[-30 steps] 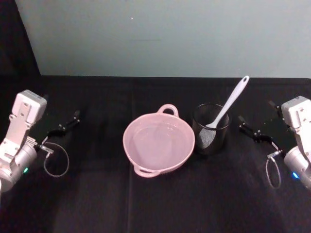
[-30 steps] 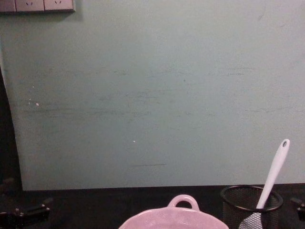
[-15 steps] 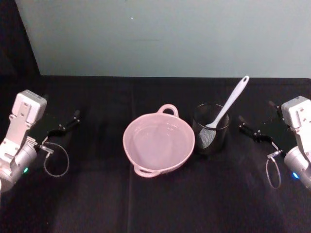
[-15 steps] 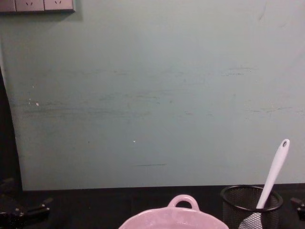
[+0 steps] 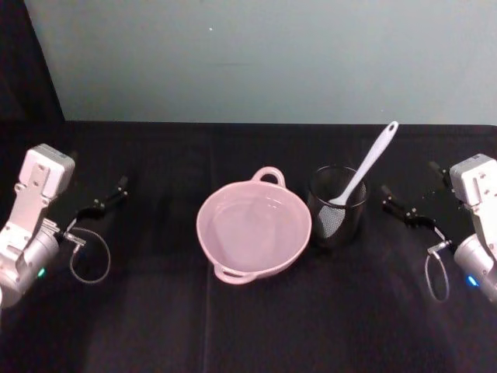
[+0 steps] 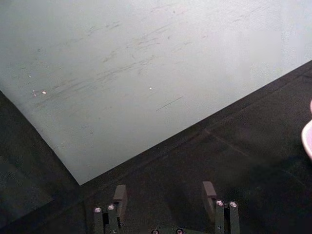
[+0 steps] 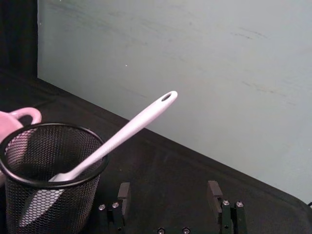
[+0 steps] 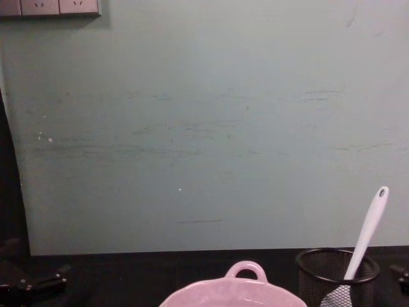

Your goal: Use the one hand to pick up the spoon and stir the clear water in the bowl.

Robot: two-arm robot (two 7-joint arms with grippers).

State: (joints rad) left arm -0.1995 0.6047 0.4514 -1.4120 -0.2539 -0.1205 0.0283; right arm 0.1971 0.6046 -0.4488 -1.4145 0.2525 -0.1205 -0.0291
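The spoon (image 5: 365,166) stands blade-down in a black mesh cup (image 5: 337,220), its handle leaning up and out over the cup's rim toward the back right. The cup sits just right of the pink bowl (image 5: 200,225), very close to it and perhaps touching. The bowl seems to hold clear water, though only a faint sheen suggests it.

The right claw (image 7: 168,192) hovers low over the dark counter (image 5: 256,326) to the right of the cup, fingers apart and holding nothing. The left claw (image 6: 164,194) sits far to the left, fingers also apart, and looks idle.

The pick-up has not begun. Next, I judge, the right claw should reach in, close on the free handle and lift the blade clear of the cup.

One spoon, one bowl, one cup, two claws.
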